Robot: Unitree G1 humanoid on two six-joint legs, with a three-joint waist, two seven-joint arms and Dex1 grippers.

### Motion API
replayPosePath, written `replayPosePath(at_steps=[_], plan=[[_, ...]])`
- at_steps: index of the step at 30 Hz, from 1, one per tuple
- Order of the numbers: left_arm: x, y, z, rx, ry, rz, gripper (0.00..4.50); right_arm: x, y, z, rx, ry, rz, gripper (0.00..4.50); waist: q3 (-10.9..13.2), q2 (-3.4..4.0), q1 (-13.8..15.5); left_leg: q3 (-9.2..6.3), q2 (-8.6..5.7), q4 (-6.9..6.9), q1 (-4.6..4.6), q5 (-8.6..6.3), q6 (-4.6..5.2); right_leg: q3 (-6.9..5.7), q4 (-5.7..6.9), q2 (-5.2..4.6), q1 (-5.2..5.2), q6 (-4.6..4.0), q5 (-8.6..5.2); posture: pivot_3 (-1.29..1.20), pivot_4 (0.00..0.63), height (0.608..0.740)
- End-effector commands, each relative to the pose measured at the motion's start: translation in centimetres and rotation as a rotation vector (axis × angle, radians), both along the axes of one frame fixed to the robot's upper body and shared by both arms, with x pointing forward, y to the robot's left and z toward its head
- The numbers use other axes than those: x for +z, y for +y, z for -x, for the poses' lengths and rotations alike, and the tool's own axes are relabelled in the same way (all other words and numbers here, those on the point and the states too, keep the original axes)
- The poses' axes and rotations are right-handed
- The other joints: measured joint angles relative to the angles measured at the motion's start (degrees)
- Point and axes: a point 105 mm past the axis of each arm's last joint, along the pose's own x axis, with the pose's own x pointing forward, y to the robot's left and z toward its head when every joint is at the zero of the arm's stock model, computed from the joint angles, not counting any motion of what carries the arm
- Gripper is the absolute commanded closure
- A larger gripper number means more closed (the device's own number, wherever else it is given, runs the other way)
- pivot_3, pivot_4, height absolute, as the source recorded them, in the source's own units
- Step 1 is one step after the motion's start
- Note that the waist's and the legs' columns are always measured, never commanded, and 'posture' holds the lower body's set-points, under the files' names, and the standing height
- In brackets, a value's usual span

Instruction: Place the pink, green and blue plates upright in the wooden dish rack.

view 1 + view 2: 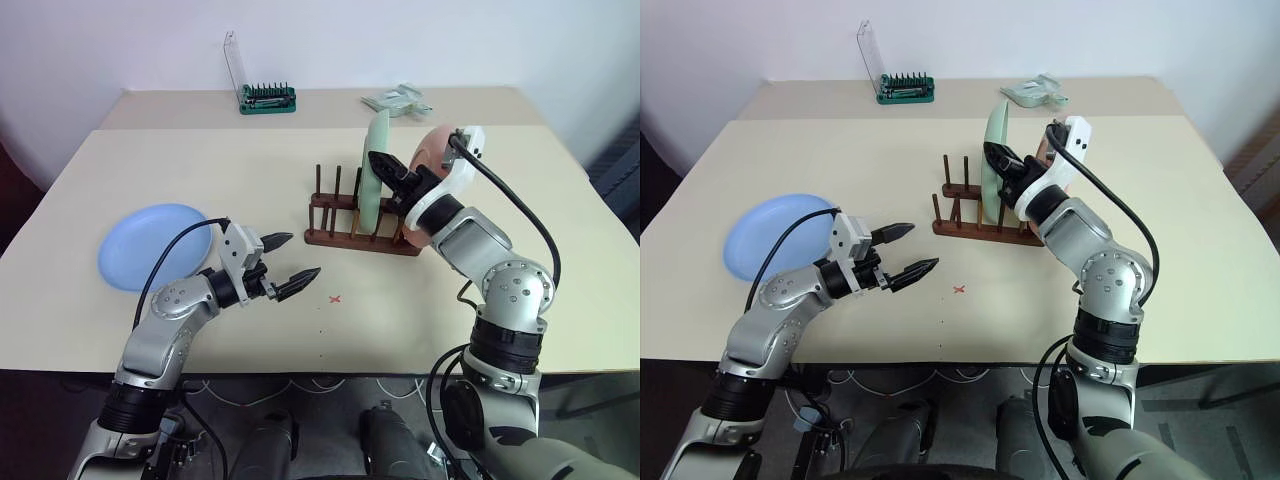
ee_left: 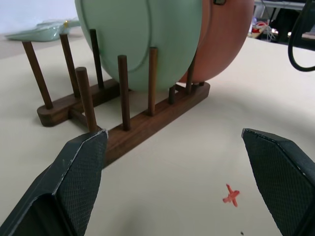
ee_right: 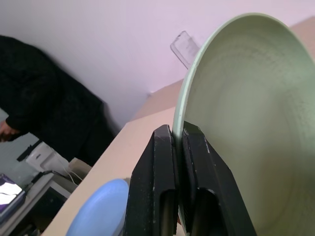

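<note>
The wooden dish rack (image 1: 340,237) stands right of the table's middle. A green plate (image 1: 378,128) and, to the right of it, a pink plate (image 1: 432,150) stand upright between its pegs. My right gripper (image 1: 378,162) is shut on the green plate's upper rim (image 3: 246,123), one finger on each face. The blue plate (image 1: 150,245) lies flat at the table's left side. My left gripper (image 1: 304,254) hovers open and holds nothing, between the blue plate and the rack (image 2: 147,123), pointing toward the rack.
A green tool holder with a clear lid (image 1: 266,97) and a pale green packet (image 1: 398,99) sit at the table's far edge. A small red cross (image 1: 335,298) marks the tabletop in front of the rack. A person in dark clothes (image 3: 44,98) stands beyond the table.
</note>
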Motion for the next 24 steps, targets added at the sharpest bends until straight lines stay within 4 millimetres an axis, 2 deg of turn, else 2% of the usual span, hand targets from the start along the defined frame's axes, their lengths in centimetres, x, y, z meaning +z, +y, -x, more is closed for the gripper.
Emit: replayPosePath(at_steps=[1, 7, 15, 21, 24], plan=[[1.4, -0.2, 0.2, -0.008, -0.049, 0.004, 0.0, 1.4, 0.2, 0.5, 0.015, -0.041, -0.011, 3.18, 0.0, 0.0, 0.0, 0.0, 0.0, 0.0, 0.0, 0.0, 0.0, 0.0, 0.0, 0.0, 0.0, 0.0, 0.0, 0.0, 0.15, 0.74], [1.8, -0.3, 0.2, -0.004, -0.053, 0.003, 0.0, 1.7, 0.0, 0.7, -0.01, -0.068, 0.043, 0.24, 0.0, 0.01, 0.0, 0.0, 0.0, 0.0, 0.0, 0.0, 0.0, 0.0, 0.0, 0.0, 0.0, 0.0, 0.0, 0.0, 0.15, 0.74], [2.4, -0.6, 0.2, -0.003, -0.056, 0.004, 0.0, 3.4, -0.6, 1.6, -0.046, -0.159, 0.173, 0.24, 0.0, 0.03, 0.0, 0.01, 0.0, -0.01, 0.0, 0.0, 0.0, 0.0, -0.01, 0.0, 0.0, 0.0, 0.0, 0.0, 0.15, 0.74], [3.0, -0.7, -0.1, 0.006, -0.069, 0.016, 0.0, 6.1, -0.8, 2.3, -0.061, -0.286, 0.243, 0.24, 0.0, 0.02, 0.1, 0.01, 0.0, -0.01, 0.0, 0.0, 0.0, 0.0, -0.01, 0.0, 0.0, 0.01, 0.0, 0.0, 0.15, 0.74], [4.0, 0.2, -0.7, 0.049, -0.078, 0.064, 0.0, 7.7, -1.4, 2.4, -0.122, -0.401, 0.384, 0.24, 0.0, 0.03, 0.1, 0.02, -0.01, -0.01, -0.01, 0.0, 0.01, 0.0, -0.06, -0.01, 0.03, 0.01, -0.01, 0.0, 0.15, 0.74]])
